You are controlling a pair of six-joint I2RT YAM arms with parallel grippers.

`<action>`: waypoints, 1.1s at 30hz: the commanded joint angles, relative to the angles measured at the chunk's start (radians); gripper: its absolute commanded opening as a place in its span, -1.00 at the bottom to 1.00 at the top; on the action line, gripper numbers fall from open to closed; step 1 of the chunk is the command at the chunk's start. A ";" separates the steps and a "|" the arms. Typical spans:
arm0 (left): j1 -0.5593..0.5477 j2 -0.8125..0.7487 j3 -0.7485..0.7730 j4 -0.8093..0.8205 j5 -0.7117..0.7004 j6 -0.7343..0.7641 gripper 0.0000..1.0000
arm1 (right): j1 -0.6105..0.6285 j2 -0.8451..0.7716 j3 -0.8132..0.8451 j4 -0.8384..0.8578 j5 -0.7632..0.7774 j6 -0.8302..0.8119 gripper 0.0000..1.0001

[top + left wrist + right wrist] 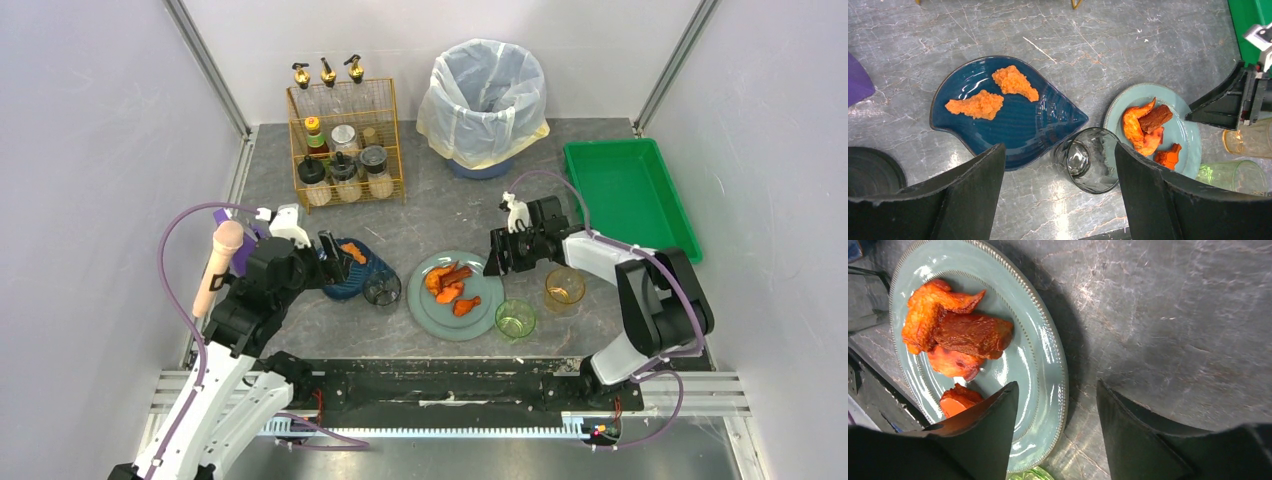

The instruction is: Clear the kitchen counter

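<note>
1. The right gripper (1057,385) has its jaws partway apart and, as far as I can see, nothing is pinched. One finger hangs over crockery and the other over bare slab.
2. Between them runs the beaded rim of a round, pale grey-green ceramic plate (1023,355). The rim crosses the closing line squarely, so a straight drop and squeeze should catch it.
3. Orange-red fried pieces (955,335) lie inboard, the nearest partly hidden under the plate-side finger.
4. The plate sits mid-front on the dark grey, veined kitchen counter (1173,315). The right arm is nearer this edge.
5. The left gripper (1059,146) gapes wide and empty above a smoky glass tumbler (1088,160) beside the plate's opposite side.
</note>
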State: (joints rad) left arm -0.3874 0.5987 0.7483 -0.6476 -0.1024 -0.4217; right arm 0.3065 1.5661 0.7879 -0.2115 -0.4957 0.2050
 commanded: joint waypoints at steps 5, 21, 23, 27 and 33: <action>0.006 -0.014 -0.009 0.039 -0.002 0.034 0.70 | -0.030 0.094 0.002 0.075 -0.124 -0.030 -0.07; 0.011 0.020 -0.008 0.105 0.079 -0.051 0.70 | -0.161 0.113 -0.034 0.377 -0.026 0.242 -1.00; 0.010 0.048 -0.003 0.124 0.130 -0.090 0.70 | -0.181 0.110 -0.042 0.413 0.021 0.288 -1.00; 0.009 0.115 -0.010 0.190 0.232 -0.168 0.69 | -0.218 0.114 -0.063 0.483 0.115 0.391 -1.00; -0.009 0.231 -0.005 0.322 0.307 -0.271 0.69 | -0.230 0.132 -0.072 0.532 0.216 0.505 -0.97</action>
State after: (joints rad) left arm -0.3828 0.7792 0.7399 -0.4690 0.1154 -0.5812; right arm 0.0853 1.6844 0.7258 0.2253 -0.4820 0.6262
